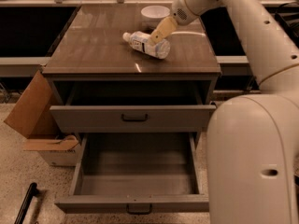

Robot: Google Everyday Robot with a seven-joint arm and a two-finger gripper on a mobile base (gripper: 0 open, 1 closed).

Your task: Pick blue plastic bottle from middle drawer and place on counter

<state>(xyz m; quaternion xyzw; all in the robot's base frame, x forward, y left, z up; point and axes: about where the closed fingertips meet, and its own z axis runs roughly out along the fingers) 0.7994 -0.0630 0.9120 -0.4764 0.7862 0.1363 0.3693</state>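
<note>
The blue plastic bottle [145, 44] is clear with a white cap and a pale label. It lies on its side on the glossy brown counter [93, 45], cap pointing left. My gripper [158, 35] reaches down from the upper right and is open above the bottle's base end, clear of the counter. The middle drawer [135, 202] is pulled far out below, and its deep grey tray holds nothing.
A white bowl [155, 12] stands on the counter just behind the bottle. The grey drawer with the tall front panel [134, 118] is slightly open. A cardboard box [32, 111] leans at the cabinet's left. My white body [254, 162] fills the right foreground.
</note>
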